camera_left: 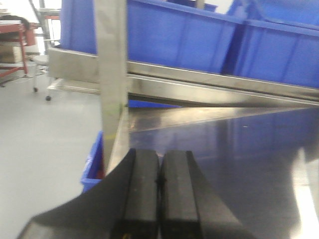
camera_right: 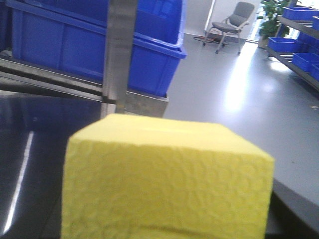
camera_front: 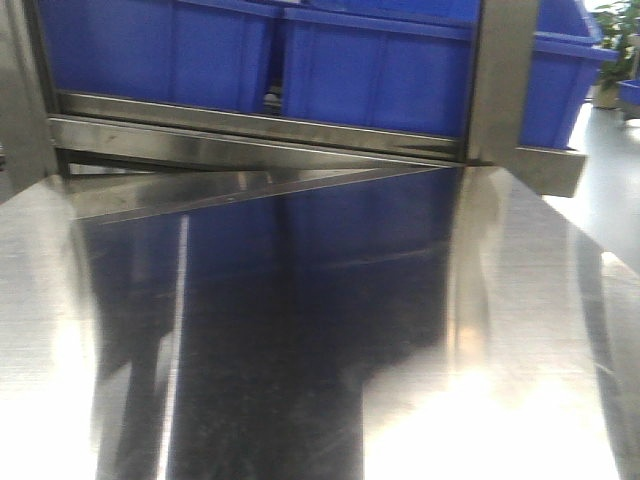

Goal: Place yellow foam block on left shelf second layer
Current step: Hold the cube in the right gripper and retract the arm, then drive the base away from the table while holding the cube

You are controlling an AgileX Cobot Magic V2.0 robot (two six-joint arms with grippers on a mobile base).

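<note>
Step in hand, as I read it: carry/approach, block not placed yet. The yellow foam block (camera_right: 164, 184) fills the lower half of the right wrist view, very close to the lens, with its bottom cut off by the frame edge. The right gripper's fingers are hidden behind it, so I can't tell how wide they are or confirm the grip. Judging by how close the block sits to the camera, it's probably held. The left gripper (camera_left: 159, 167) sits at the bottom centre of its own view, pads pressed together with nothing between them, so it's idle. The front view shows only a bare reflective steel deck (camera_front: 300, 330) across the lower frame, with blue bins (camera_front: 360, 70) on the level above along the top. No block and no arm appear there. A steel post (camera_right: 119, 50) stands upper left of centre in the right wrist view, just behind the block. Beyond it are open floor and a chair (camera_right: 232, 25) at upper right, so the block looks near the deck's right-hand edge. I can't tell from these frames which level counts as the second layer, or whether this is the left shelf. The next move calls for confirming the target level, then bringing the block in under the bin rail and clear of the post. It should go down flat on the deck before release — foam is light, so let go gently or it may shift.
</note>
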